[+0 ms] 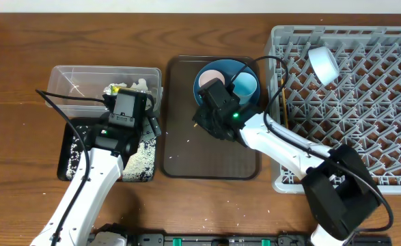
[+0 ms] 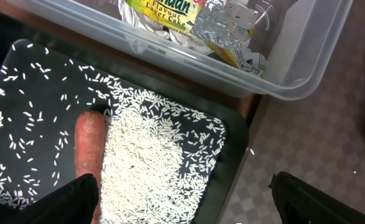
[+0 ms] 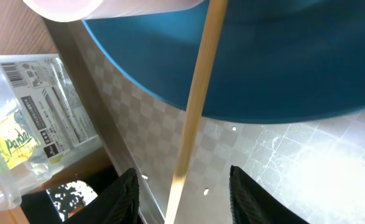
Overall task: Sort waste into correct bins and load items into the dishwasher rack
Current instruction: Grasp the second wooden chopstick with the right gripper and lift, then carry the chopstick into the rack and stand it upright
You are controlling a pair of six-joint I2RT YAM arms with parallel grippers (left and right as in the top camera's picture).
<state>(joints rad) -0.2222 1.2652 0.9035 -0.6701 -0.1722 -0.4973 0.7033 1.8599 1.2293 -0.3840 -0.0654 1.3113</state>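
My left gripper hangs open over the black tray, which holds a heap of rice and the orange carrot beside my left finger. Behind it, the clear tub contains the yellow-green wrapper and the white tissue. My right gripper is open over the brown tray, with a wooden chopstick running between its fingers, clear of both. The chopstick leans over the blue plate, which carries the pink cup and the light-blue cup.
The grey dishwasher rack fills the right side, with the white cup lying near its far left corner. A few rice grains are scattered on the brown tray. Cables loop from both arms.
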